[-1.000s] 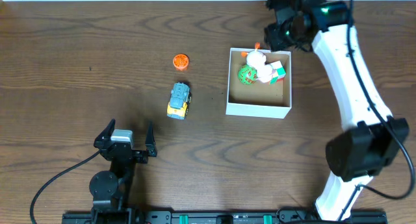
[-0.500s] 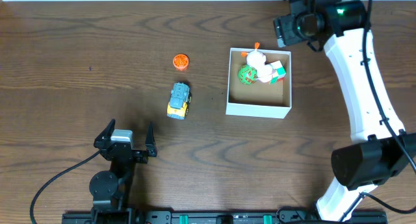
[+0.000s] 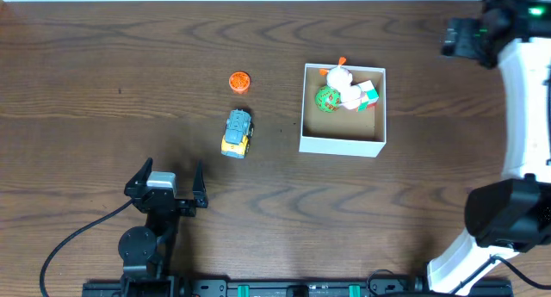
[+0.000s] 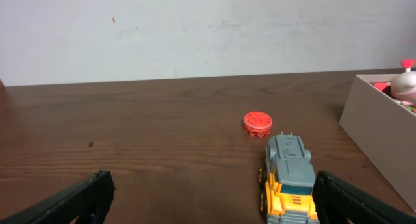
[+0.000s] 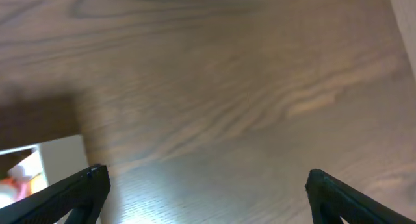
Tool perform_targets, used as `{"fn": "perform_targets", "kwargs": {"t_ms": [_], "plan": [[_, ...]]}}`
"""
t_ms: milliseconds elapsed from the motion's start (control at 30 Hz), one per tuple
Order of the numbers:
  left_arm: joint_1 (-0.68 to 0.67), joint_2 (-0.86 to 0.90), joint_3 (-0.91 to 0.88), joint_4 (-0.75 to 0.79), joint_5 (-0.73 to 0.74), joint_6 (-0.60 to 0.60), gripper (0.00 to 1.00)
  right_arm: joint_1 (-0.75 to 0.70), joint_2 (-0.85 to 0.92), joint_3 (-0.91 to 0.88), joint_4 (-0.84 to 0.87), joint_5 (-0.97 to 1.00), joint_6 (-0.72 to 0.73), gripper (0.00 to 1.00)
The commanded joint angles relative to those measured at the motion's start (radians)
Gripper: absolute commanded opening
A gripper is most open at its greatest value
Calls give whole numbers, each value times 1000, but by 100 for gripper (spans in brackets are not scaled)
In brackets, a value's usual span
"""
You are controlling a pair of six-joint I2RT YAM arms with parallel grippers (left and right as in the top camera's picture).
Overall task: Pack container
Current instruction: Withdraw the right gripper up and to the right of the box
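The container (image 3: 341, 145), a shallow white-walled box with a brown floor, stands right of centre. In its far half lie a white and orange toy (image 3: 340, 76), a green ball (image 3: 327, 99) and a white block with green and red (image 3: 365, 92). A blue and yellow toy truck (image 3: 237, 132) and a small orange disc (image 3: 239, 81) rest on the table to its left. My left gripper (image 3: 165, 183) stands open near the front edge, the truck (image 4: 289, 178) just ahead by its right finger. My right gripper (image 3: 452, 37) hangs open and empty at the far right, away from the container (image 5: 62, 159).
The dark wooden table (image 3: 103, 73) runs to a pale wall (image 4: 195, 29) at the back. My right arm's white link (image 3: 525, 108) stretches along the right edge. In the left wrist view the container's wall (image 4: 377, 133) rises at the right.
My right gripper has drawn away from the container's back edge to the far right and opened wide. The toys stay in the container. The left arm has not moved.
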Motion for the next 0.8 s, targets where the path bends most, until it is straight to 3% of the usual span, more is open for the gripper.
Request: {"fn": "perform_targets", "kwargs": {"t_ms": [0,133,767], "plan": [[2,-6,-17,-34,14,17,98,-46,-23,-19,-19,-103,44,99],[2,-6,-17,-34,15,18,98,-88,-21,-23,-35,-179,43,99],[2,-6,-17,-34,14,18,98,-146,131,-24,-43,-141,43,99]]}}
